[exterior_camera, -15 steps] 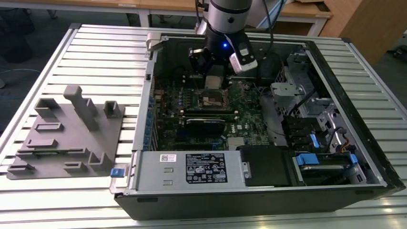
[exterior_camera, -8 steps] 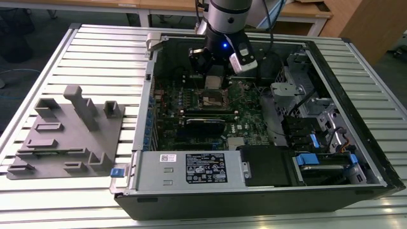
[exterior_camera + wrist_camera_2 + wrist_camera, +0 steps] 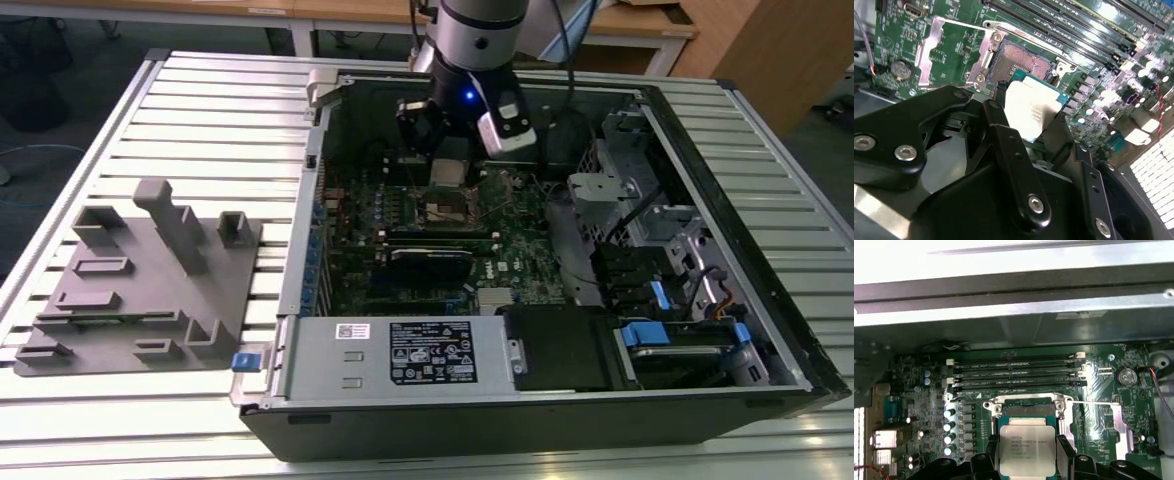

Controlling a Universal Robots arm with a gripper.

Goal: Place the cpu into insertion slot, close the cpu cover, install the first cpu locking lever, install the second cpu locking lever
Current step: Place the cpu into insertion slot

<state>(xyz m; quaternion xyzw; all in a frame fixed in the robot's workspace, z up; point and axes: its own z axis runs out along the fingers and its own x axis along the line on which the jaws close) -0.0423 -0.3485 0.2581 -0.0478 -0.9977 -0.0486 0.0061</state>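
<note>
Pincer [image 3: 1027, 456] clamps cpu [image 3: 1026, 446], seemingly level, metal top up, near open insertion slot [image 3: 1027, 409].

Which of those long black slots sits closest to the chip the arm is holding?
The slot running right along the socket's silvery rim, just past the held cpu. The other slots lie parallel behind it, each farther from the chip.

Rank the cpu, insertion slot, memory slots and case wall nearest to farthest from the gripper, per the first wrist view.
1. cpu, held in the gripper.
2. insertion slot, open, just beyond the cpu.
3. memory slots, past the insertion slot.
4. case wall, farthest, beyond the memory slots.
</note>
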